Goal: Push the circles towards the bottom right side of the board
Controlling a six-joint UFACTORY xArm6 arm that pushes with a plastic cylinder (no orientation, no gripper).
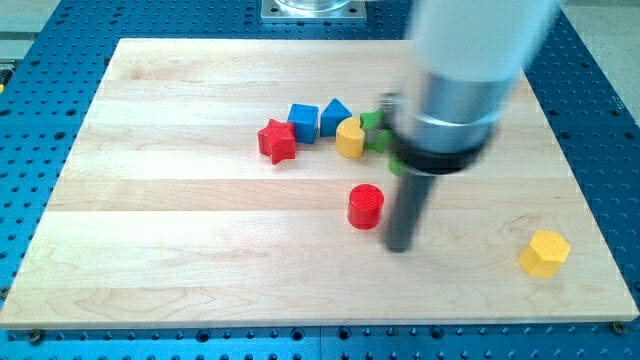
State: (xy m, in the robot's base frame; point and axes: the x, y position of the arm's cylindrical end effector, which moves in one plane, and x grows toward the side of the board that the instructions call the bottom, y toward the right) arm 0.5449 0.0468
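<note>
My tip (400,247) rests on the wooden bench (180,250) just beside the red circle (366,206) — at its 4 o'clock. The yellow heart (349,138) sits at the red one's 12 o'clock, between a blue block (336,116) and a green block (375,131) — no hand here, only the rod.

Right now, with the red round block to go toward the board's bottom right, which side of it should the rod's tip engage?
No grasp is possible, only a push. My tip sits at the view's right of the red circle block, slightly lower, so probably circle to its upper-left rim: the round wall deflects off-centre pushes.
</note>
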